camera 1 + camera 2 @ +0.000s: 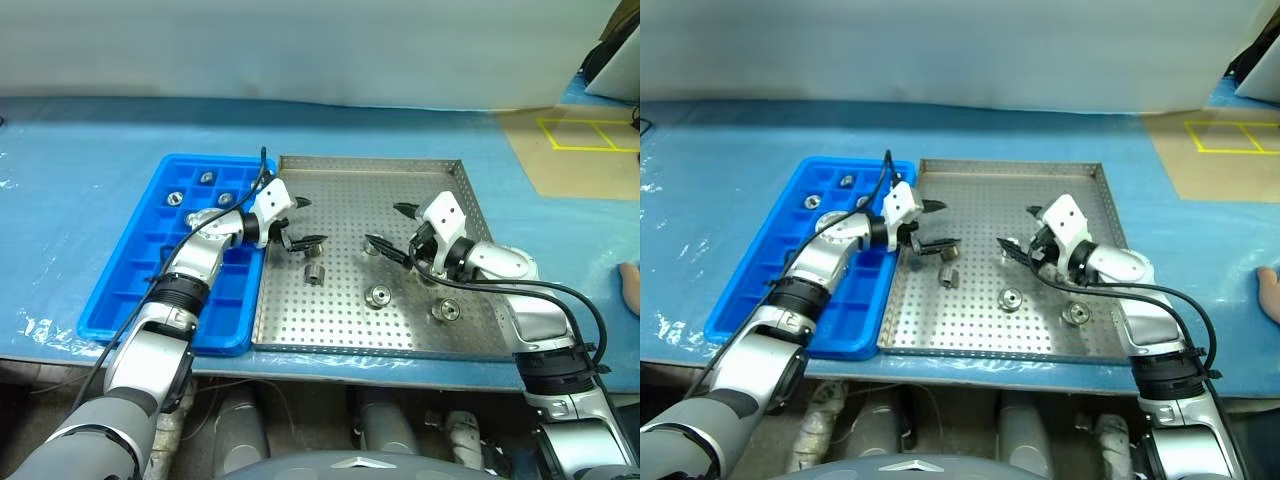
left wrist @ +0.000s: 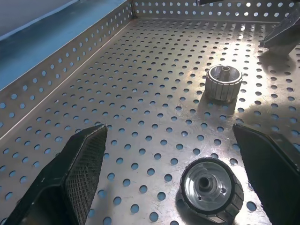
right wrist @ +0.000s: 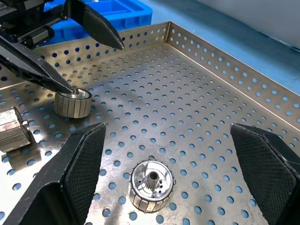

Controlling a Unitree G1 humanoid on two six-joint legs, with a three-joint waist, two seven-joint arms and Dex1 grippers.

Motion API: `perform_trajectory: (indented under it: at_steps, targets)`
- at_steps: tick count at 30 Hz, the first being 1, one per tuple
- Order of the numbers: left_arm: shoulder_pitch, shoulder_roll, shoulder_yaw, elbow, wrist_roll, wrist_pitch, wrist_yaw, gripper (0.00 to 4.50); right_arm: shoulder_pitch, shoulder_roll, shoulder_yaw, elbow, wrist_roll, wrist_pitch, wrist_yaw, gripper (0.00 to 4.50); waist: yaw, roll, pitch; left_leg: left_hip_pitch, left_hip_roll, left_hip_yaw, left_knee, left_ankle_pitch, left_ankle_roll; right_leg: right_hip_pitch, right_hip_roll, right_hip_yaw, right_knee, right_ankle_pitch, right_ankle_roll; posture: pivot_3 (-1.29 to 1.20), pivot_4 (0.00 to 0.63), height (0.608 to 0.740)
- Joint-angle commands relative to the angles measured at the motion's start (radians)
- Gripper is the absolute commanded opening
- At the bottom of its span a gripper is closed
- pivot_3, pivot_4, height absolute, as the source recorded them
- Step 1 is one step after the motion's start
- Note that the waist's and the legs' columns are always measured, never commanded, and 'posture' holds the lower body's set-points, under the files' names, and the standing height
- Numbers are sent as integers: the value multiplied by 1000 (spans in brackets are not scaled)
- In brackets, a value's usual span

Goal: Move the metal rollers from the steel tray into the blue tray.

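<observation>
Steel rollers (image 1: 378, 295) lie scattered on the perforated steel tray (image 1: 370, 190): one near the tray's middle, another (image 1: 445, 309) toward the right front, and a third (image 1: 314, 273) left of centre, lying close beside a small block-like piece in the right wrist view. Three more rollers (image 1: 174, 198) already sit in far compartments of the blue tray (image 1: 130, 270), which lies against the steel tray's left rim.

Left tool (image 1: 302, 222) hovers over the steel tray's left part, fingers spread wide, nothing between them; the left-of-centre roller lies just below and in front of it, one fingertip seeming to meet its top in the right wrist view. Right tool (image 1: 392, 228) hangs over the tray's right half, also spread wide and empty, with the middle roller just in front of it and the right-front roller beside its wrist.

Both trays rest on the bench (image 1: 90, 160), covered in pale blue sheet. A hand (image 1: 630, 285) shows at the bench's right edge.
</observation>
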Motion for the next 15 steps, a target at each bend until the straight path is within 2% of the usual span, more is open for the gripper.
perform_trajectory:
  at_steps: [1,6,7,11,15]
  targets:
    - [-5,3,-77,47,98,-18,22,4500,8,-4,2,-20,-13,-26,-8,4456,0,2,-1,1,0,0,0,0,0,1,0,0,0,0,0,-467,150,740]
    - [-50,-5,-144,143,194,14,49,4500,19,-4,2,-26,-27,-31,-20,4456,-1,7,-6,9,-2,0,0,0,0,8,-1,2,-1,-2,4,-488,150,740]
    - [-62,-8,-145,161,202,21,59,4321,22,-2,0,-29,-27,-30,-24,4485,-2,8,-7,9,-2,0,0,0,0,9,0,3,-1,-4,8,-491,150,740]
    - [-83,-21,-141,186,199,28,35,3273,34,4,2,-38,-29,-32,-35,4500,-18,9,-9,10,-5,-1,0,0,0,8,0,3,-1,-5,9,-495,150,740]
    - [-83,-28,-131,185,187,30,16,1850,35,15,13,-36,-37,-36,-44,4500,-27,9,-9,9,-10,-3,0,-1,1,6,-1,6,-2,-5,9,-484,150,740]
